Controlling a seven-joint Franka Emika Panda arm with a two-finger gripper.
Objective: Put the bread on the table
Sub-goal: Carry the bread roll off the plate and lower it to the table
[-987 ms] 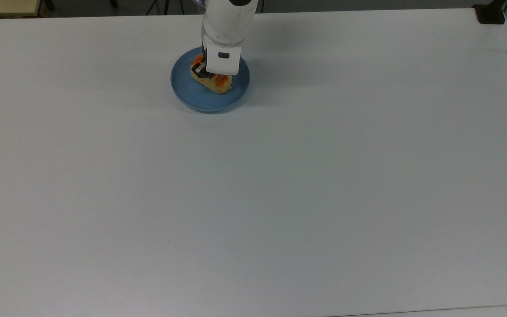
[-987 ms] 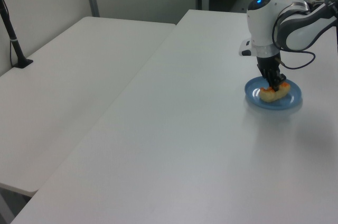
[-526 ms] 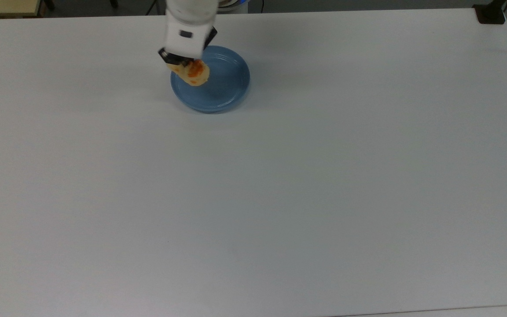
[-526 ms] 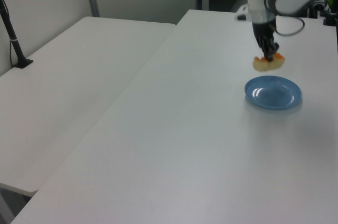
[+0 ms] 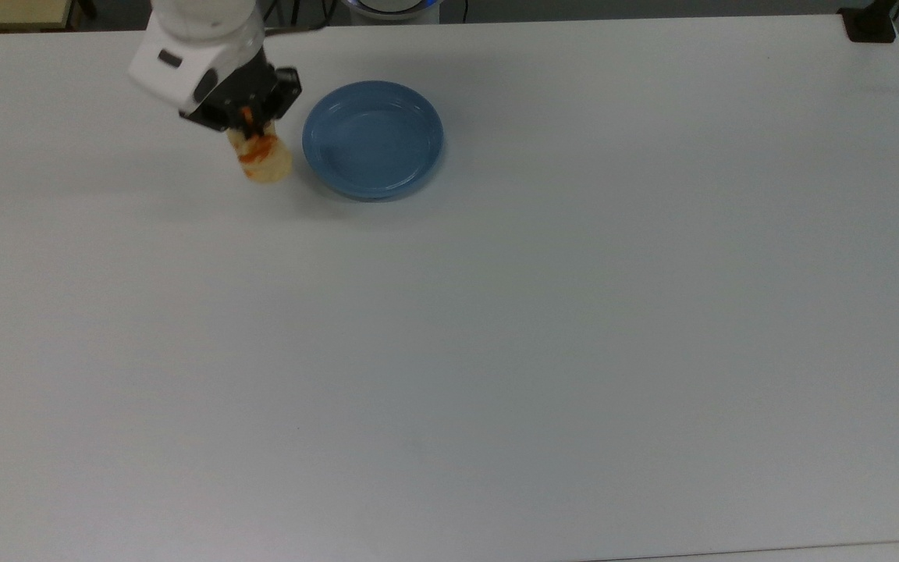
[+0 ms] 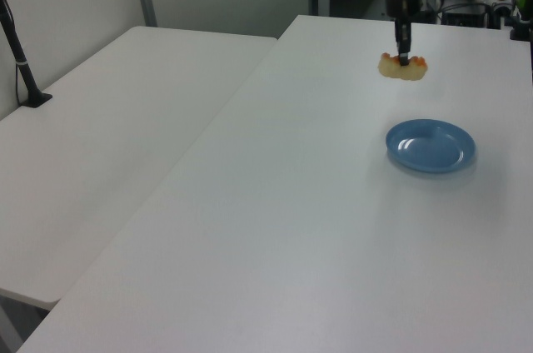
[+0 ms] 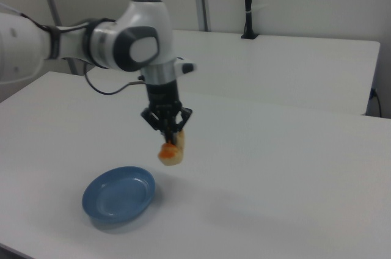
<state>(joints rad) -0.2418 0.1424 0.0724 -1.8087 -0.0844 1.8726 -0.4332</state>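
From my station I saw the bread (image 5: 262,158) hanging in the air, pinched between the fingers of my end effector (image 5: 249,125), clear of the white surface (image 5: 496,328) below it. In the top view it sat just off the left edge of the blue plate (image 5: 372,139), not over it; in the right view the bread (image 7: 171,152) hung above and slightly to the right of the plate (image 7: 119,194), with open air under it. The left view showed the bread (image 6: 402,67) lengthwise, its orange-brown patches up, held near its middle by the end effector (image 6: 403,57) and well beyond the plate (image 6: 430,146). The end effector (image 7: 167,134) pointed straight down, its dark fingers closed on the bun's top. The plate lay bare on the surface with nothing on it. Above the end effector the white arm (image 7: 131,44) curved away toward the right view's left. A second white table (image 6: 108,145) stood alongside, and a black post (image 6: 18,57) rose from it at the left view's left.
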